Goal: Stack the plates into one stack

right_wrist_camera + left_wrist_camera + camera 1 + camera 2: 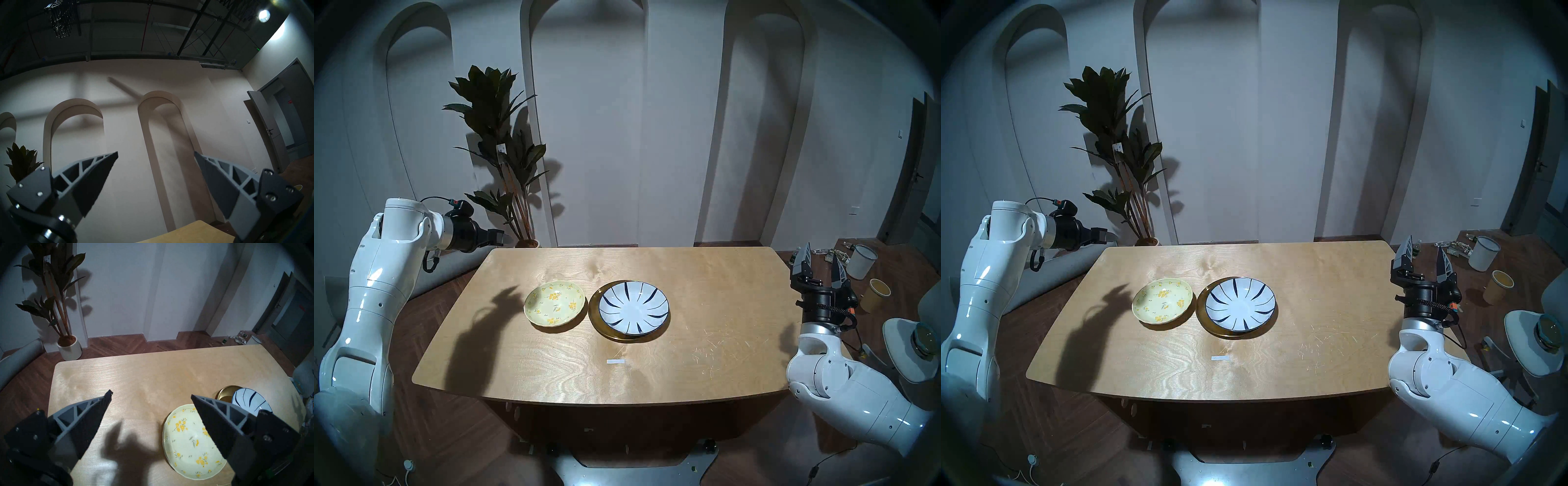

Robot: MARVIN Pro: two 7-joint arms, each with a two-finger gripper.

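Plates: white-and-blue plate (pixel 634 306) already sits on the gold plate (pixel 597 322), approx mid-table, a bit right of ctr. It rides slightly off-ctr toward the far right, so the gold rim shows mostly along the near-left arc. Pale-yellow floral plate (pixel 555 303) lies flat on the table (pixel 721 322), just beside that pair on their left; rims look near-touching, but we can't tell if they make contact.

Progress, our read: two of three stacked, one move left. Floral plate needs lifting onto the white-and-blue one.

Left gripper (pixel 151 396): fingers spread wide, holding nothing. From the head view it's up in the air off the table's far-left corner, well apart from the floral plate. In the wrist view the floral plate sits lower right, partly behind one finger. Its shadow falls on the table left of that plate.

Right gripper (pixel 821 263): also spread, empty, pointing up, parked off the table's right edge, well away from the plates. Its wrist cam sees mostly wall and ceiling.

Periphery: small white tape strip (pixel 615 361) near the front edge; potted plant (pixel 499 142) behind the far-left corner.
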